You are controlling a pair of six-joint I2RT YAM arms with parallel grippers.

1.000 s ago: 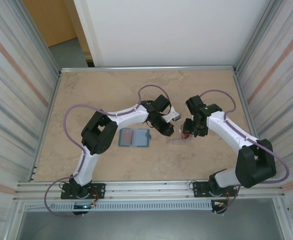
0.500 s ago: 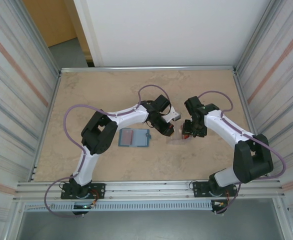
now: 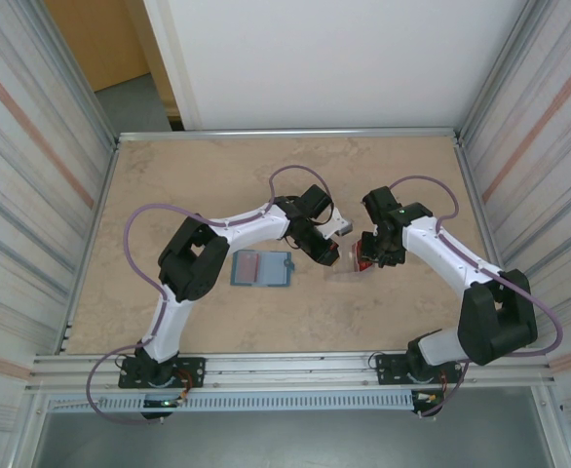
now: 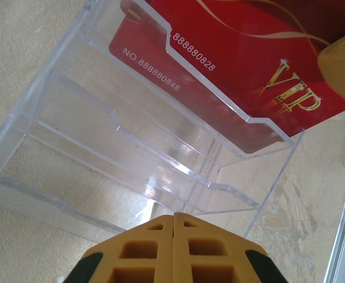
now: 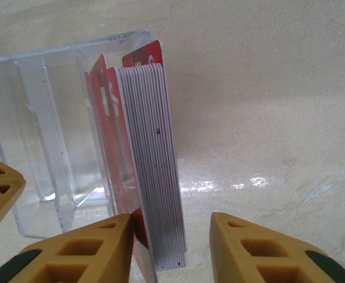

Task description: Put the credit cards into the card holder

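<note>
The credit cards (image 5: 155, 159) stand as a red-faced stack in the end slot of a clear tiered case (image 5: 49, 135); its white edges face me. My right gripper (image 5: 171, 227) straddles this stack, open. Its left finger (image 5: 102, 242) touches the red face, while the right finger (image 5: 243, 242) stands clear of the stack. A red VIP card (image 4: 237, 71) fills the case's top slot. My left gripper (image 4: 173, 217) is shut and empty, its tips against the low end of the case (image 4: 137, 165). The teal-blue card holder (image 3: 262, 268) lies open flat, left of both grippers.
The clear case (image 3: 345, 269) sits mid-table between the two grippers (image 3: 322, 250) (image 3: 367, 257). Bare beige table (image 3: 217, 185) stretches behind and to the left. Metal walls (image 3: 32, 195) enclose the table on both sides.
The right wrist is where it was, over the clear case. The left arm, the case and the card holder have not moved.
</note>
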